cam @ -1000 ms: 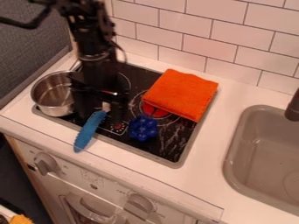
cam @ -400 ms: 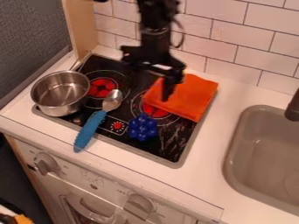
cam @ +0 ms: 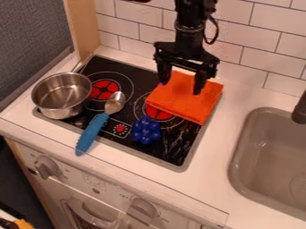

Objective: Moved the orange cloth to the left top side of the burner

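The folded orange cloth (cam: 186,99) lies at the back right of the black burner (cam: 173,146), partly over its right red ring and its right edge. Above the cloth's back part hangs my gripper (cam: 181,86), its two fingers spread wide with nothing between them. The fingers cover a little of the cloth; whether they touch it, I cannot tell.
A metal pot (cam: 61,95) stands on the burner's left side. Beside it a spoon with a blue handle (cam: 91,133) reaches over the front edge. A blue flower-shaped thing (cam: 146,130) sits front centre. The sink (cam: 269,165) is at right, the tiled wall behind.
My gripper has moved right, from over the pot and spoon to over the cloth. The pot, spoon and cloth have stayed where they were.
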Motion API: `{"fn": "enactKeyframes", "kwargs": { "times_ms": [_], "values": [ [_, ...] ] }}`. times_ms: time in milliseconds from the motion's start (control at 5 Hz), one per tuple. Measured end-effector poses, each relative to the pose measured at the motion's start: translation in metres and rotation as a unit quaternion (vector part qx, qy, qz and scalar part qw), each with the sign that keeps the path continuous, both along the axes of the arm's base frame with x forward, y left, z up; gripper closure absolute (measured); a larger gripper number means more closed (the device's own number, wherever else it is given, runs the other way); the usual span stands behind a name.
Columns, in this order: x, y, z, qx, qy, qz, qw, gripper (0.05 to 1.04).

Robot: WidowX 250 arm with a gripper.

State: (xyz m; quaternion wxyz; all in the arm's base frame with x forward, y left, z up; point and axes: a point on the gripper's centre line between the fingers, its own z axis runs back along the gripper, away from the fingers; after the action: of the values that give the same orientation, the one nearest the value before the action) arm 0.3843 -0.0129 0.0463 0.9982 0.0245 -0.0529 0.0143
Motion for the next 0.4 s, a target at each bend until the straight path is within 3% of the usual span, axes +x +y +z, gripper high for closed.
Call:
{"fn": "enactKeyframes", "kwargs": {
  "times_ms": [400],
  "values": [
    [0.018, 0.004, -0.024, -0.009, 0.004, -0.019, 0.9998, 0.083]
  ]
}}
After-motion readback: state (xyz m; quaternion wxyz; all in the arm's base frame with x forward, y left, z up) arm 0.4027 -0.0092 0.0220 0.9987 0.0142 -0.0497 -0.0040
